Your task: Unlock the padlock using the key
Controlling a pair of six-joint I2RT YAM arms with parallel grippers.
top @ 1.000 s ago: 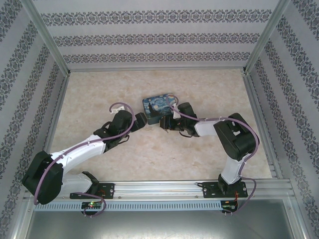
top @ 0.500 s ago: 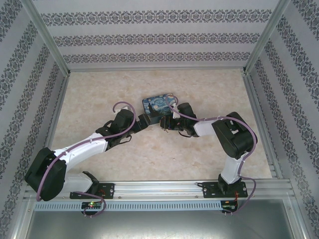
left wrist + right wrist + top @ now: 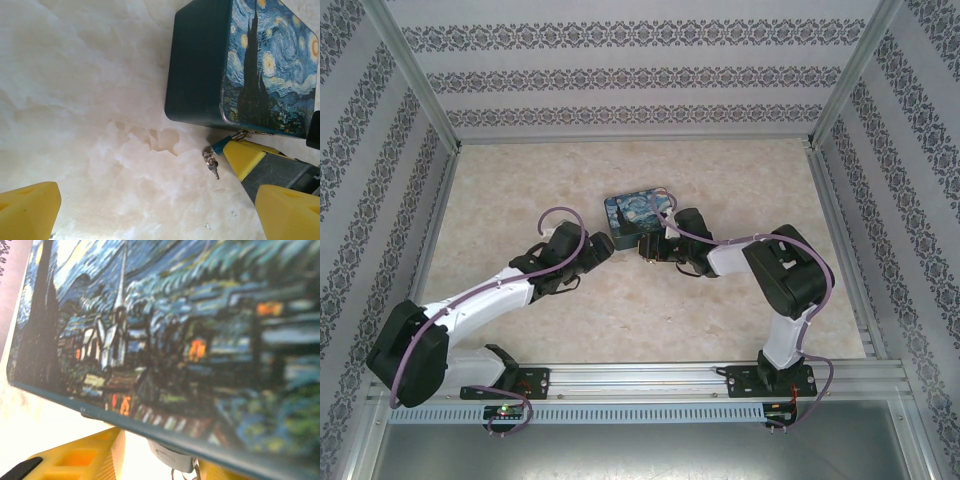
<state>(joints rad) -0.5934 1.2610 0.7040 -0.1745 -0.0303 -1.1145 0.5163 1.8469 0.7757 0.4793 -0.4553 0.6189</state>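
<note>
The padlock (image 3: pixel 172 460), small and grey-blue, hangs under the front edge of the painted box (image 3: pixel 165 335). Its blue corner (image 3: pixel 220 146) shows at the box's latch. My right gripper (image 3: pixel 160 471) stands open around it, and a bright gap separates the left finger (image 3: pixel 75 460) from the lock. The tiny grey key (image 3: pixel 213 166) hangs with its ring from the padlock's lower end. My left gripper (image 3: pixel 157 195) is open and empty, low over the table, with the key ahead and to the right between its yellow fingertips (image 3: pixel 27 210). From above, the left gripper (image 3: pixel 603 245) and the right gripper (image 3: pixel 647 248) face each other.
The Starry Night box (image 3: pixel 636 210) sits mid-table, directly behind both grippers. Marble-patterned tabletop (image 3: pixel 520 180) spreads to the left and back. Patterned walls and metal posts (image 3: pixel 415 75) enclose the table. Purple cables loop over both arms.
The left gripper edged a little lower. The right arm shifted slightly left. The box barely moved.
</note>
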